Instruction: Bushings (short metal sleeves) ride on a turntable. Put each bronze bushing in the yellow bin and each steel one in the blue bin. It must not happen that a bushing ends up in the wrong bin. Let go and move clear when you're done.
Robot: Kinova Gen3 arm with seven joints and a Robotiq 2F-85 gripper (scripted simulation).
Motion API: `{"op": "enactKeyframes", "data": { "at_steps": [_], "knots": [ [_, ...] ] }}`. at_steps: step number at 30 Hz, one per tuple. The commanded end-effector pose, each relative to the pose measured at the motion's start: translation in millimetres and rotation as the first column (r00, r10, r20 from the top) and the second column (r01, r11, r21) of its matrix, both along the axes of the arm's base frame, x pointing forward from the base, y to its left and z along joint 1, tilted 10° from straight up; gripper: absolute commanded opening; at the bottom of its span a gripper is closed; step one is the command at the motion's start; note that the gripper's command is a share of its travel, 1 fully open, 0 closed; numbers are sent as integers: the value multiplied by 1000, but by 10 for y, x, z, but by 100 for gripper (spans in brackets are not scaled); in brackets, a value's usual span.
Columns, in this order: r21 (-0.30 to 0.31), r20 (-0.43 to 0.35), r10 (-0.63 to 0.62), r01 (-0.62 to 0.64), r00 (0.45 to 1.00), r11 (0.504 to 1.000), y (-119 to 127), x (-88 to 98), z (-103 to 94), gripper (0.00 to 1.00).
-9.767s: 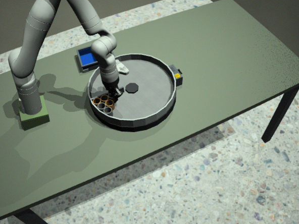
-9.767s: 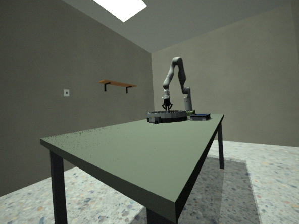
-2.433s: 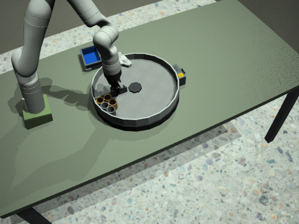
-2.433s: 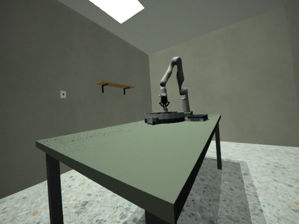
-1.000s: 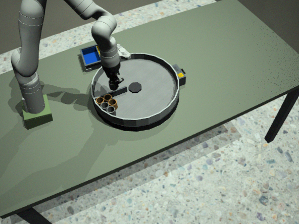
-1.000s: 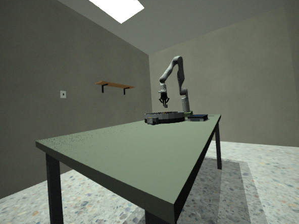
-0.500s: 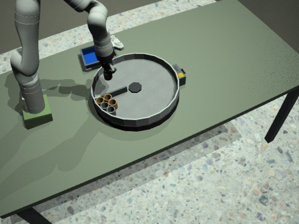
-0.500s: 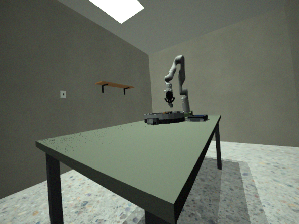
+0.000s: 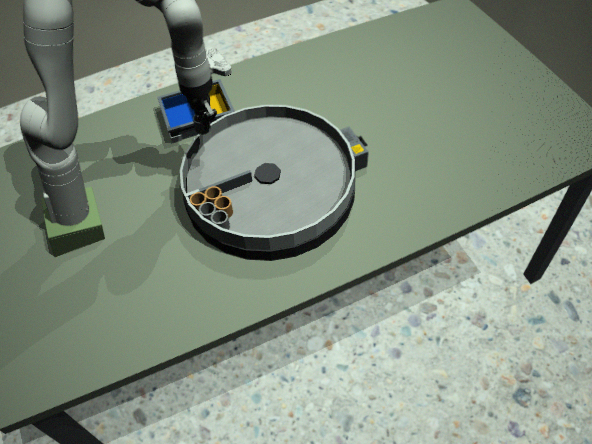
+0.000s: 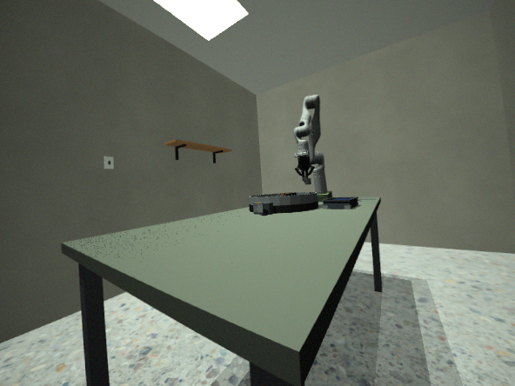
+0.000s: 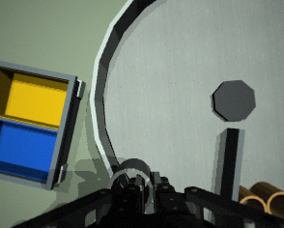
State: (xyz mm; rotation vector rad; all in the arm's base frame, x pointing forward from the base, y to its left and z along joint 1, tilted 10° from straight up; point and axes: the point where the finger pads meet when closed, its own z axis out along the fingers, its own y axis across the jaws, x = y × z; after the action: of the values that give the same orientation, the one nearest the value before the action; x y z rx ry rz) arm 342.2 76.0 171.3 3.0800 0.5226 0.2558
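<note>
My gripper (image 9: 204, 127) (image 10: 306, 179) (image 11: 148, 182) is shut on a steel bushing (image 11: 132, 164), raised above the turntable's rim on the bin side. The bushing's grey ring shows at the fingertips in the wrist view. The turntable (image 9: 305, 155) (image 10: 291, 202) (image 11: 159, 97) carries three bronze bushings (image 9: 228, 211) (image 11: 271, 191) and two steel bushings (image 9: 219, 215), standing clustered by the divider bar. The blue bin (image 9: 179, 115) (image 11: 26, 150) and yellow bin (image 9: 218, 102) (image 11: 38, 99) sit side by side beyond the rim. Their visible parts hold no bushing.
The divider bar (image 9: 237, 182) (image 11: 229, 164) runs from near the dark centre hub (image 9: 267, 173) (image 11: 234, 100) to the raised rim. A grey box (image 9: 361, 159) (image 10: 263, 209) with a yellow patch stands outside the rim, opposite the arm's base.
</note>
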Motion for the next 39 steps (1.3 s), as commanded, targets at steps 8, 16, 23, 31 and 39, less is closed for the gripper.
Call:
{"op": "enactKeyframes", "data": {
  "at_steps": [8,16,23,31,39],
  "knots": [
    [4,3,4,-4,1000,1000,668,-107,6,0],
    [8,2,-20,20,1000,1000,1225,-203,5,0],
    [12,2,-45,45,999,999,1781,-299,3,0],
    [14,1,-59,59,998,998,2115,-357,2,0],
    [16,1,-69,69,998,997,2338,-395,1,0]
  ]
}}
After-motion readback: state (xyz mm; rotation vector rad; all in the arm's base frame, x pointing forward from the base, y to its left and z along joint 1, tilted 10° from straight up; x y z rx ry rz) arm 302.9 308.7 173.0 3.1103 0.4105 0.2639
